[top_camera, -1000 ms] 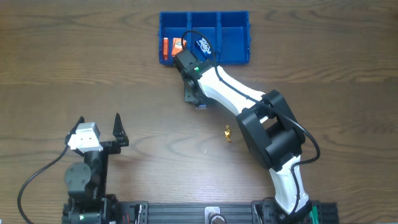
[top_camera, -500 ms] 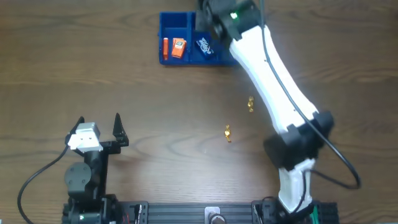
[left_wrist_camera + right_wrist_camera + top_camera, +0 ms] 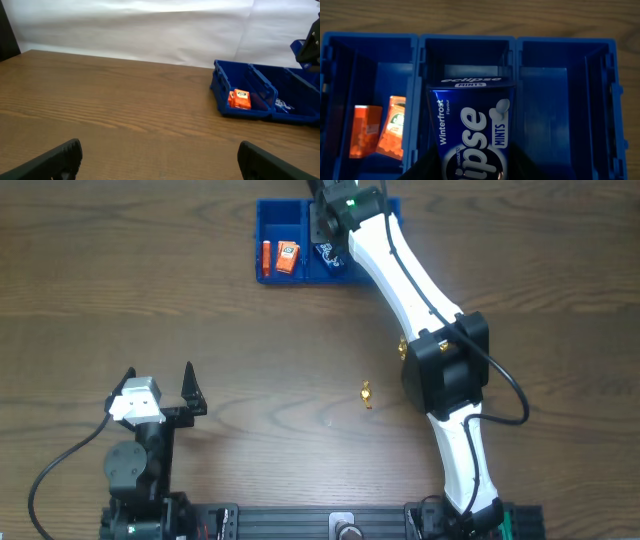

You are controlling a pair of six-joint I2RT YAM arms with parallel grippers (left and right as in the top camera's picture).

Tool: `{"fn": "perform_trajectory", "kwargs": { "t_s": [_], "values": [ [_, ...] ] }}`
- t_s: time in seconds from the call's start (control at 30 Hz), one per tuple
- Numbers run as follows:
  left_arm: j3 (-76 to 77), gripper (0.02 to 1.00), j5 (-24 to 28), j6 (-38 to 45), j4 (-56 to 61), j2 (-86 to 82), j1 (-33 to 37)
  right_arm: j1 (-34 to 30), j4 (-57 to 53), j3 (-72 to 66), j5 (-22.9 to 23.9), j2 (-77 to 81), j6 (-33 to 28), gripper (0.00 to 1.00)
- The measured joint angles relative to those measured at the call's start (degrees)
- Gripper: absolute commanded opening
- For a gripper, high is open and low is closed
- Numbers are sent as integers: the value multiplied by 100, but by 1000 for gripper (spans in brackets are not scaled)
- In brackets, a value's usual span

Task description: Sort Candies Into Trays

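Reaching to the far side of a brown wooden table [image 3: 150,300], the right arm holds its gripper [image 3: 472,167] above a blue tray [image 3: 417,37] that is split into three compartments side by side. The fingers are clamped on a dark blue box of mints [image 3: 470,125], one on each long side. From the wrist camera the box hangs over the middle compartment, raised above the tray. The left compartment holds two orange candy boxes [image 3: 365,131] [image 3: 392,130], touching or nearly touching. The right compartment shows only its blue floor. From above, the tray [image 3: 258,240] sits at the far edge of the table, slightly left of centre, with the right gripper [image 3: 330,215] over it. Three small gold-wrapped candies lie on the bare wood, well apart from the tray: one [image 3: 366,393] near the middle of the table, the other [image 3: 403,345] two close to the right arm. The left gripper [image 3: 160,385] sits at the near left, well away from the tray, its fingers spread apart and holding nothing.
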Motion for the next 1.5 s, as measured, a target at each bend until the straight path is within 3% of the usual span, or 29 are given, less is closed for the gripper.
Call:
{"fn": "perform_trajectory", "kwargs": {
  "t_s": [0.07,0.1,0.17,0.27,0.37,0.47,0.57,0.67,0.77,0.93,1.0,1.27,1.5],
  "values": [
    [0,996,0,0,0,0,0,15,68,0,-66,0,0,404],
    [0,998,0,-2,0,0,0,15,105,0,-114,0,-2,570],
    [0,998,0,0,0,0,0,20,177,0,-234,0,-22,809],
    [0,998,0,0,0,0,0,31,221,0,-297,0,-22,947],
    [0,998,0,-2,0,0,0,52,-37,0,-181,-2,-48,961],
    [0,998,2,0,0,2,0,256,-852,-11,426,-236,-46,963],
    [0,998,2,0,0,0,0,911,-1707,-22,898,-1412,-48,965],
    [0,998,0,0,0,2,0,1226,-1788,-1259,1023,-2964,162,965],
    [0,998,4,-2,-2,4,0,1154,-1303,-2994,887,-3794,476,965],
    [0,996,2,-2,-2,2,0,1110,-634,-6076,109,-4242,1180,936],
    [0,998,2,0,0,0,0,1110,-133,-6712,-164,-4352,1279,925],
    [0,996,2,0,0,0,0,1069,761,-7447,-686,-4127,1392,897],
    [0,996,2,-2,0,0,0,1069,1113,-7453,-828,-3521,1410,741]
  ]
}}
